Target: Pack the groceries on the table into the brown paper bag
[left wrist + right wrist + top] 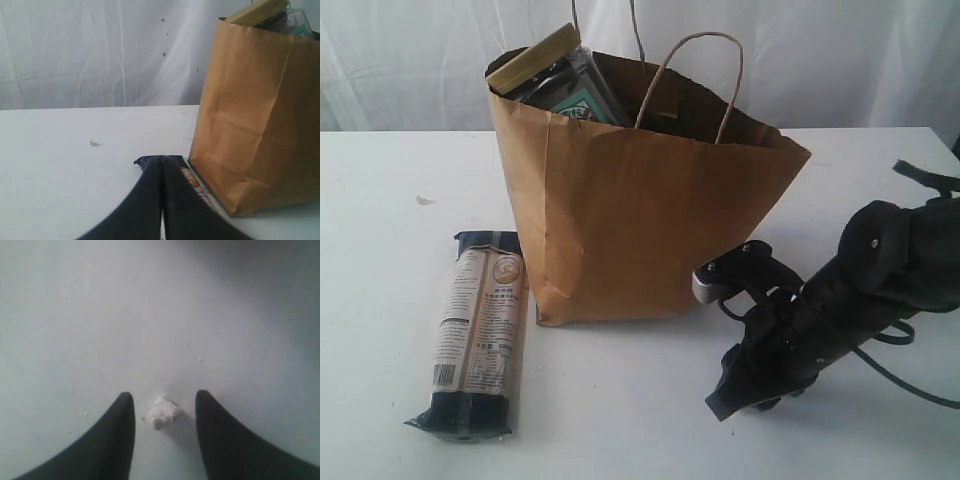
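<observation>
The long dark-blue-and-beige packet (475, 335) lies just beyond the closed left gripper's (161, 160) tips, while the right gripper (164, 394) is open.

Plain kraft-brown paper bag (650, 230), long packet (478, 335) dark-blue at both ends with beige printed middle, tan jar lid (532, 58), white table (380, 250)

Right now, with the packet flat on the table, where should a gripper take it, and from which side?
Grip the packet across its middle, from straight above. It lies flat, long and narrow, so jaws can span its short width and it should hang balanced. The bag stands close beside its far end, leaving less room there.
</observation>
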You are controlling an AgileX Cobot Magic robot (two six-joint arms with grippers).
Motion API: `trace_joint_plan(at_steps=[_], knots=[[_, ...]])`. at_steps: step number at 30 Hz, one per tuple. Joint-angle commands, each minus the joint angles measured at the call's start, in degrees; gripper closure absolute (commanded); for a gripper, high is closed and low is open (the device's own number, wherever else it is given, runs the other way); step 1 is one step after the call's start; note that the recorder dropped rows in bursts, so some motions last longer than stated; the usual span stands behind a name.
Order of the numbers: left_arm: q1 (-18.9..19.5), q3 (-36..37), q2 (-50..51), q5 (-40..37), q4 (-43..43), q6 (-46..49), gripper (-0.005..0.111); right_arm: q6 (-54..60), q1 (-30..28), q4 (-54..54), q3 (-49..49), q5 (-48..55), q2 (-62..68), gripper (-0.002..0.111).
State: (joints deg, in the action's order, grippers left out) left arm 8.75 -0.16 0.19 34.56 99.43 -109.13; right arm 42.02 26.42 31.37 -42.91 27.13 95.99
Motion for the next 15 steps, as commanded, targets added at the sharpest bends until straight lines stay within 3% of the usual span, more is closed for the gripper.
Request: trace_joint_plan(at_steps=[1, 5, 10, 15], knots=[[0.0, 0.2, -0.2, 0.3, 0.5, 0.0, 0.107, 0.0, -0.2, 0.1, -0.3, -0.4, 2.1, 0.070], [0.0, 0.2, -0.2, 0.3, 0.5, 0.0, 0.107, 0.0, -0.2, 0.3, -1.0, 0.2, 2.5, 0.076], [0.0, 0.2, -0.2, 0.3, 0.5, 0.0, 0.107, -0.4, -0.2, 1.9, -4.1, 8.9, 1.5, 0.108], [0.0, 0.2, -0.2, 0.3, 0.5, 0.0, 0.107, 0.3, -0.2, 8.2, -6.6, 23.1, -3.1, 0.108]])
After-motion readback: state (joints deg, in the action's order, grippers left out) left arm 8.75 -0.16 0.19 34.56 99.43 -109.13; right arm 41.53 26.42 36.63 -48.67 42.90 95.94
